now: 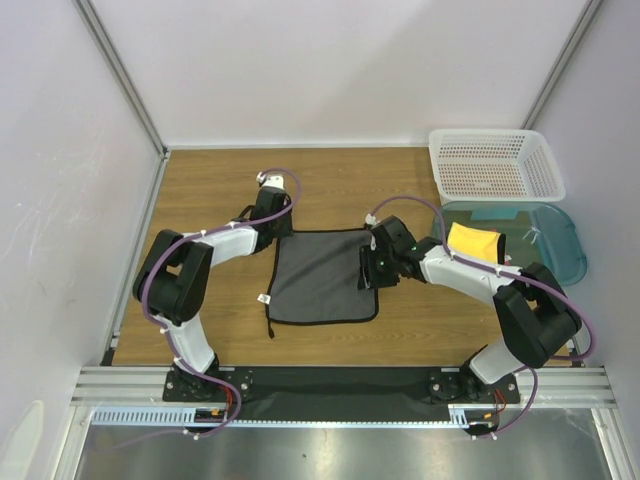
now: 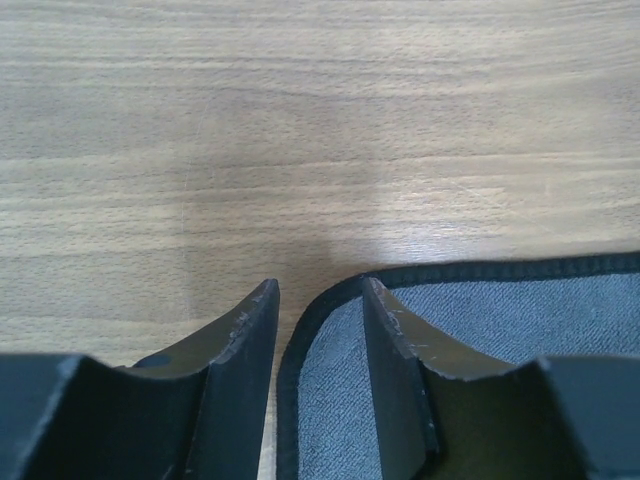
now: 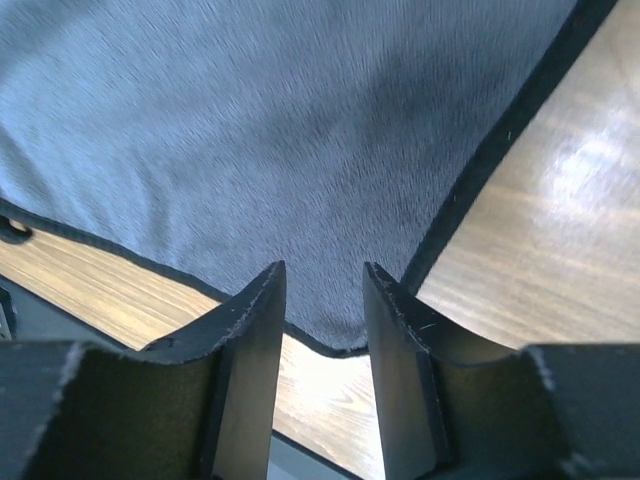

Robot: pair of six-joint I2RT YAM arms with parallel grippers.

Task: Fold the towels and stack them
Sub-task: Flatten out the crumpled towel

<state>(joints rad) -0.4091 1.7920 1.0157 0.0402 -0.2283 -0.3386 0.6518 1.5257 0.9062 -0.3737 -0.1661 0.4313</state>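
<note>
While both arms bend in over the wooden table [image 1: 330,180] from its near edge, a grey towel [image 1: 322,277] with black edging lies spread flat between them, its small tag [image 1: 265,298] hanging at the near-left corner. The left gripper [image 1: 275,235] is down at the towel's far-left corner. In its wrist view [image 2: 318,290] the 2 fingers [image 2: 245,340] stand a narrow gap apart, 1 on bare wood and 1 on the cloth, and the rounded black edge of the towel [image 2: 500,320] runs between them, not pinched.

The right gripper [image 1: 366,268] is at the towel's right edge, a little nearer than the left one. Its wrist view [image 3: 322,285] shows a corner of the towel [image 3: 300,150] lying in the gap between fingers [image 3: 250,340] that are likewise parted, the cloth flat and not clamped.

Farther right, beyond the right arm's forearm, a yellow towel [image 1: 472,243] sits bunched in the teal tub [image 1: 560,245]. Behind the tub, at the far-right corner, stands the white basket [image 1: 495,165].
</note>
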